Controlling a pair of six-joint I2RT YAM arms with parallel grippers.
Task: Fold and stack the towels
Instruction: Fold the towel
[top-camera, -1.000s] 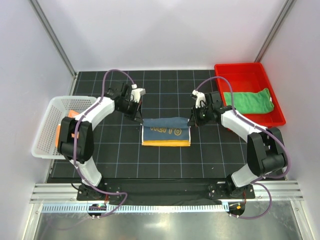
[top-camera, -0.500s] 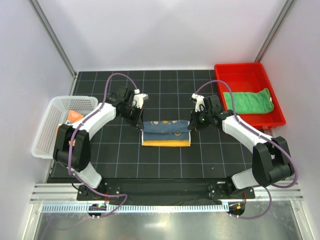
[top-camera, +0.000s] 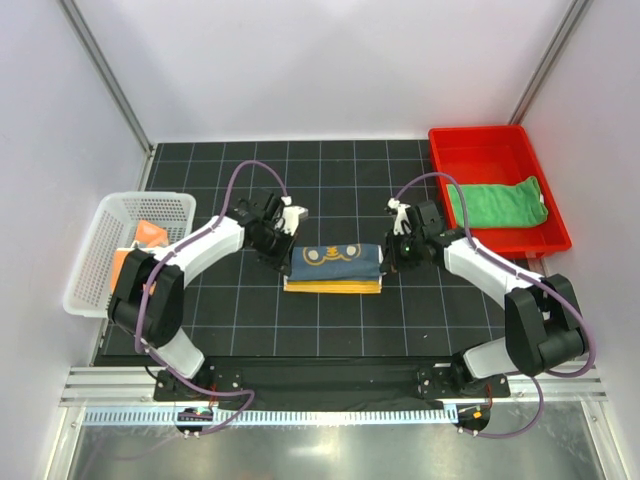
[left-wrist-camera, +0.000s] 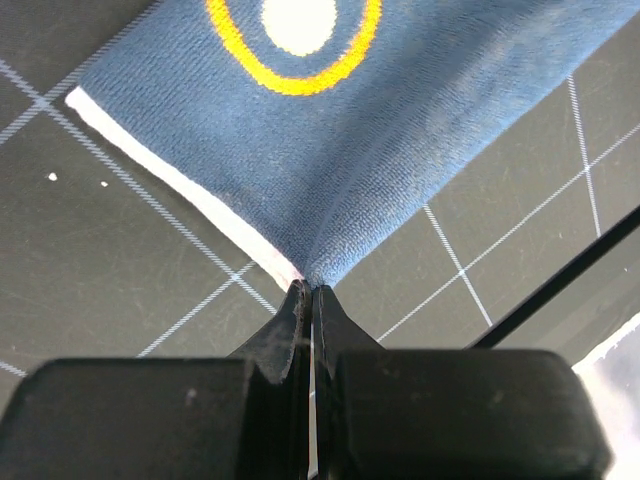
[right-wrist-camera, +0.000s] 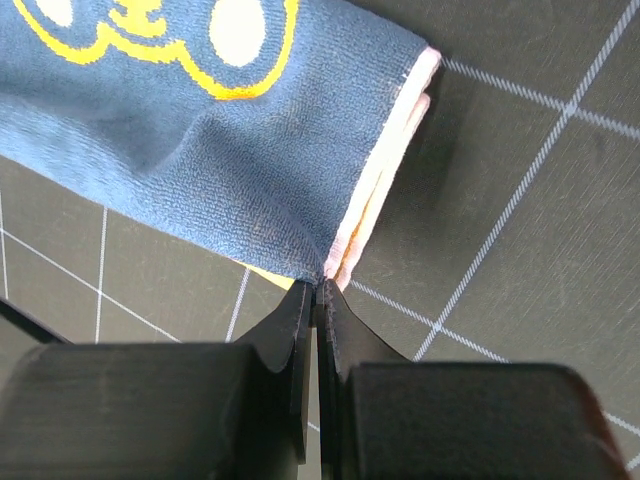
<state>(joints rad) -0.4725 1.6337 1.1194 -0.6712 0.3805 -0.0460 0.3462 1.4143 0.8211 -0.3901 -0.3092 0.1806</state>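
Tiger towel (top-camera: 333, 262) lies in the middle of the mat (top-camera: 330, 180), between the two arms. It is part-folded: a blue face with yellow rings is turned up, and a yellow-orange strip shows along its near edge. Left gripper (left-wrist-camera: 308, 295) is clenched on the towel's left corner, and right gripper (right-wrist-camera: 318, 290) is clenched on its right corner. Each wrist view shows cloth pinched right at the fingertips, with a pale hem running off from the grip. Holding both corners at once keeps the lifted edge taut and straight. I judge the point is to bring that edge toward the near side so it lands square on the layer below. It sits short of the near edge, so the fold looks unfinished.

Green towel (top-camera: 497, 203) lies folded in the red tray (top-camera: 480, 145) at far right, likely the stacking place. At left, a white basket (top-camera: 88, 285) holds an orange cloth (top-camera: 148, 233), probably the third towel, though mostly hidden. Bare mat lies far and near of the tiger towel, giving room to finish the fold. The tray stands just right of the right arm, and the basket is close to the left arm.
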